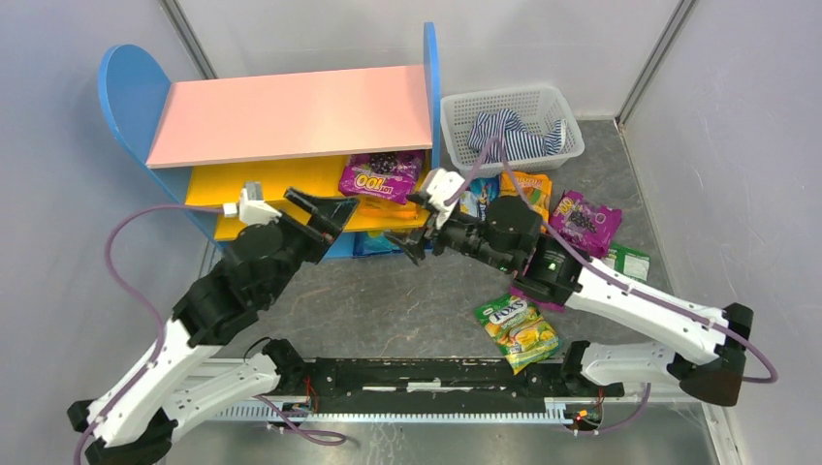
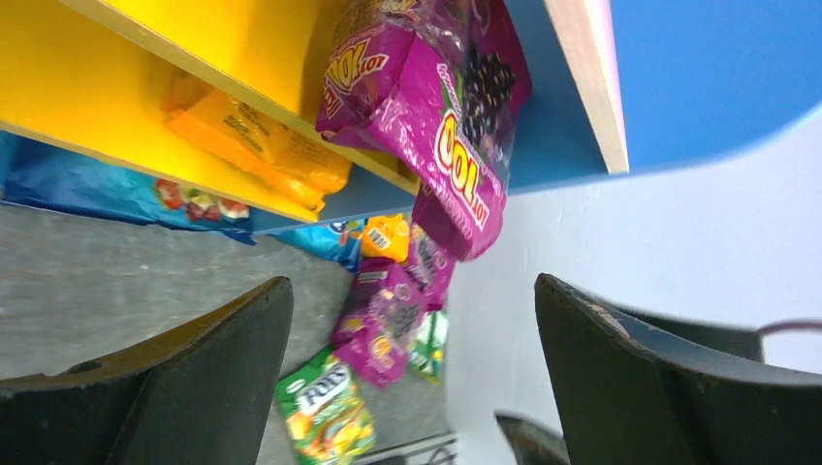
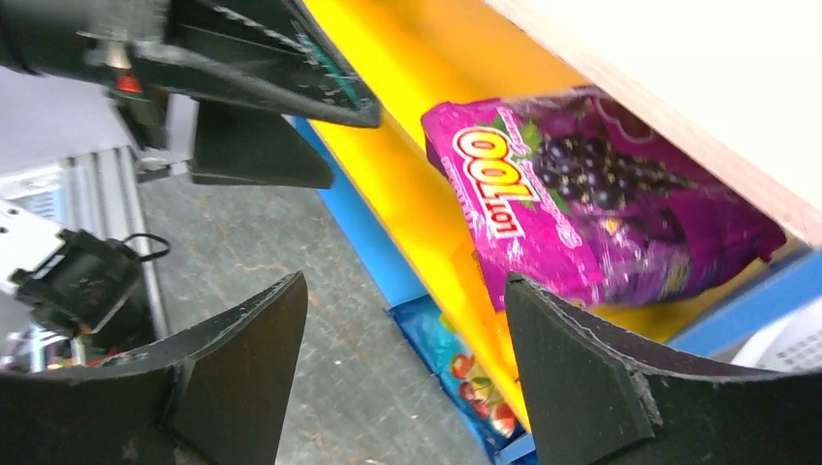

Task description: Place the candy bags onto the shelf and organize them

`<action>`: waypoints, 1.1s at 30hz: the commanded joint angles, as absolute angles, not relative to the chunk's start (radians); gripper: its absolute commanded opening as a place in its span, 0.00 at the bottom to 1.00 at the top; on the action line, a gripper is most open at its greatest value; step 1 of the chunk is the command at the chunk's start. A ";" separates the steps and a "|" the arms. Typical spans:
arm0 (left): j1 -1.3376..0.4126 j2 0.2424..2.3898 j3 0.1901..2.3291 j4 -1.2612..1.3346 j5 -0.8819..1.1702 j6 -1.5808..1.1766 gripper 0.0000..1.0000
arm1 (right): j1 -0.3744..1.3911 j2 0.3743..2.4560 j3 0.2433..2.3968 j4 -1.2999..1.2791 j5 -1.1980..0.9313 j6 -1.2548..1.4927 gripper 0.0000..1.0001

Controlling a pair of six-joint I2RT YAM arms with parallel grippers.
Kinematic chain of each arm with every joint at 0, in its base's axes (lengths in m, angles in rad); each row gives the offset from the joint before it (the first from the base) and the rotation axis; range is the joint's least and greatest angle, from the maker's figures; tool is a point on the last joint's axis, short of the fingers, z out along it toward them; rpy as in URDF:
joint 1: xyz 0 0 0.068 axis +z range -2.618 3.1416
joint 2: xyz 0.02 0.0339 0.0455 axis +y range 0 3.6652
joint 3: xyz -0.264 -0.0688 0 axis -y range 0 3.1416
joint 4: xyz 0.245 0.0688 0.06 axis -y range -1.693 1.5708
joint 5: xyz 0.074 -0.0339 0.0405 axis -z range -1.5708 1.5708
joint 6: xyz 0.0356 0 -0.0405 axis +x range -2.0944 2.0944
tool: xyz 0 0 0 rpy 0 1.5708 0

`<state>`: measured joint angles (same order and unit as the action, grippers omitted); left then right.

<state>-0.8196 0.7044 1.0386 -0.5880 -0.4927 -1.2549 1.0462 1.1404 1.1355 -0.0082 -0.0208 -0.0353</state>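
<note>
The shelf (image 1: 291,111) has a pink top board, yellow lower boards and blue sides. A purple grape candy bag (image 1: 380,176) lies on the upper yellow board at its right end. It also shows in the left wrist view (image 2: 436,107) and in the right wrist view (image 3: 582,194). An orange bag (image 2: 257,140) lies on the lower board, and a blue bag (image 3: 465,378) lies under it. My left gripper (image 1: 334,218) is open and empty in front of the shelf. My right gripper (image 1: 405,225) is open and empty, facing the shelf's right end. A green FOX'S bag (image 1: 519,329) lies on the floor.
A white mesh basket (image 1: 456,126) holding a striped cloth (image 1: 514,134) stands right of the shelf. Loose bags lie below it: a blue one (image 1: 480,197), an orange one (image 1: 528,189), a purple one (image 1: 584,221) and a green one (image 1: 630,262). Grey walls close both sides.
</note>
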 commanded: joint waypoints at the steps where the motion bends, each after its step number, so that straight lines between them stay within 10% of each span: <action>1: -0.819 0.588 1.078 -0.723 -0.441 -0.956 1.00 | 1.121 1.215 1.225 0.003 0.183 -0.285 0.80; 9: -0.819 0.397 1.028 -0.896 -0.446 -0.913 1.00 | 1.143 1.365 1.294 0.056 0.468 -0.490 0.67; 19: -0.819 0.367 0.964 -0.911 -0.463 -0.852 1.00 | 1.121 1.432 1.276 0.192 0.678 -0.541 0.21; 33: -0.819 0.390 0.954 -0.926 -0.493 -0.844 1.00 | 1.101 1.481 1.308 0.162 0.578 -0.415 0.15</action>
<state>-0.8196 0.3843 0.9585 -0.9260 -0.4690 -0.8848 1.1038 1.4864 1.2709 0.1631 0.6060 -0.4786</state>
